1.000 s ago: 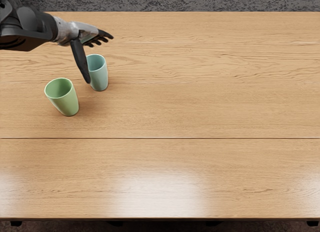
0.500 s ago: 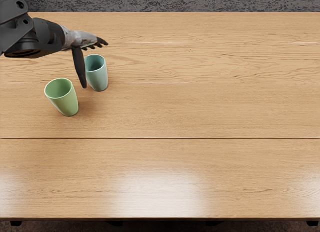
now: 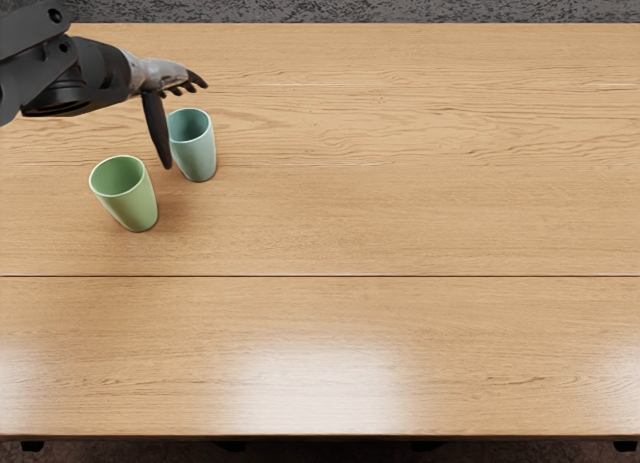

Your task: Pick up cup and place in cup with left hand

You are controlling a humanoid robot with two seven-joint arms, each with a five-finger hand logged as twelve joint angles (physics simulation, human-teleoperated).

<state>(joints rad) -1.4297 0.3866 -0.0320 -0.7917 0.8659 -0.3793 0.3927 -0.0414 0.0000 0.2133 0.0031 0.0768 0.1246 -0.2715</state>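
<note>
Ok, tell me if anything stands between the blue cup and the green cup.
In this view, the thumb of the open left hand hangs down between the blue cup and the green cup. Whether it truly blocks the gap, I cannot tell. Nothing else shows there.

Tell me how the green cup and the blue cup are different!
The green cup is light green, while the blue cup is pale blue-green. The green cup sits nearer the table's left edge; the blue cup is farther right. The green cup is in full view, but the hand's thumb covers a bit of the blue cup. Both stand upright with open tops.
</note>
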